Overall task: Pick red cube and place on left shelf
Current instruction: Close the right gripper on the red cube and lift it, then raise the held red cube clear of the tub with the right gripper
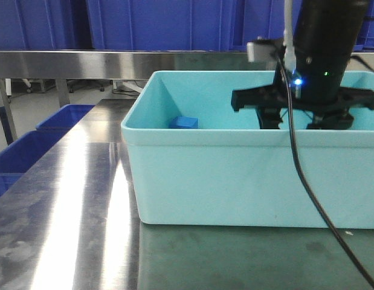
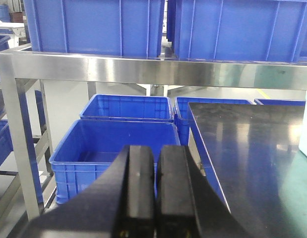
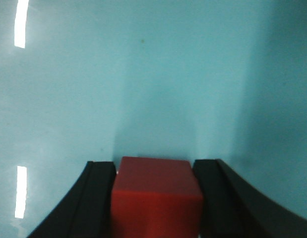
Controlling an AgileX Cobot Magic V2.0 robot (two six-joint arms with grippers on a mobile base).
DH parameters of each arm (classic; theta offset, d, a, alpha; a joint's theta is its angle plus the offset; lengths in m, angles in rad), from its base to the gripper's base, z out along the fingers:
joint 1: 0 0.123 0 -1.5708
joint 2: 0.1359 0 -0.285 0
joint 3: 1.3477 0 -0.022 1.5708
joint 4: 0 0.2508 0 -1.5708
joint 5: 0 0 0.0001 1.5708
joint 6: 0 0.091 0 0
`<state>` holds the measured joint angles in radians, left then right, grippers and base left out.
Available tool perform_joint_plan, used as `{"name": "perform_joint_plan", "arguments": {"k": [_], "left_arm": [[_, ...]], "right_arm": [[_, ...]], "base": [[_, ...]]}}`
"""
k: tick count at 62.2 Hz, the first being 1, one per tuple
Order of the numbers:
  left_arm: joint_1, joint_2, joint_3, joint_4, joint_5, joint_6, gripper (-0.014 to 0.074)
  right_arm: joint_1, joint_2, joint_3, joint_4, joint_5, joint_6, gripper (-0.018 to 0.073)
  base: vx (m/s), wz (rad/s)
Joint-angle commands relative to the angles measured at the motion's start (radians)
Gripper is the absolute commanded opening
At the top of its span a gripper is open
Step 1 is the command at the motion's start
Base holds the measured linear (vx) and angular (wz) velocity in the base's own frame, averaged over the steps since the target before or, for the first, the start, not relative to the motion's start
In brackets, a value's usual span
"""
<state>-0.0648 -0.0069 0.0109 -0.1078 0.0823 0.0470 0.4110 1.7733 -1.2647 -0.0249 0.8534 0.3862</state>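
Inside the turquoise tub (image 1: 235, 175), my right fingers (image 3: 101, 198) clamp the red cube (image 3: 155, 196) low near its floor. My left fingers (image 2: 141, 193) rest pressed together, idle. I judge 1 straight lift clear of the tub wisest before swinging toward the left shelf (image 2: 143, 67).

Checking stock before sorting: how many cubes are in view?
2: a blue cube at the left inside the turquoise tub, a red cube gripped in the right pincer. The tub wall may hide more.
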Motion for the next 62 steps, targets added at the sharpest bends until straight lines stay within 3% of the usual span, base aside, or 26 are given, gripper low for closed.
{"name": "perform_joint_plan", "arguments": {"k": [1,9,31,40,48,62], "left_arm": [[-0.006,-0.016,0.024,-0.005,-0.090,-0.007,0.0102],[-0.006,-0.016,0.024,-0.005,-0.090,-0.007,0.0102],[-0.006,-0.016,0.024,-0.005,-0.090,-0.007,0.0102],[-0.006,-0.016,0.024,-0.005,-0.090,-0.007,0.0102],[-0.006,-0.016,0.024,-0.005,-0.090,-0.007,0.0102],[-0.006,-0.016,0.024,-0.005,-0.090,-0.007,0.0102]], "right_arm": [[-0.001,-0.112,-0.028,-0.014,-0.019,-0.002,0.0109],[-0.001,-0.204,-0.028,-0.039,-0.028,-0.003,0.0109],[-0.008,-0.545,0.016,-0.278,0.024,-0.003,0.0111],[-0.060,-0.690,0.152,-0.346,0.047,-0.003,0.0111],[-0.121,-0.841,0.316,-0.348,0.028,-0.003,0.0111],[-0.134,-1.084,0.517,-0.351,-0.035,-0.012,0.0111]], "base": [[0.00,0.00],[0.00,0.00],[0.00,0.00],[0.00,0.00],[0.00,0.00],[0.00,0.00]]}}
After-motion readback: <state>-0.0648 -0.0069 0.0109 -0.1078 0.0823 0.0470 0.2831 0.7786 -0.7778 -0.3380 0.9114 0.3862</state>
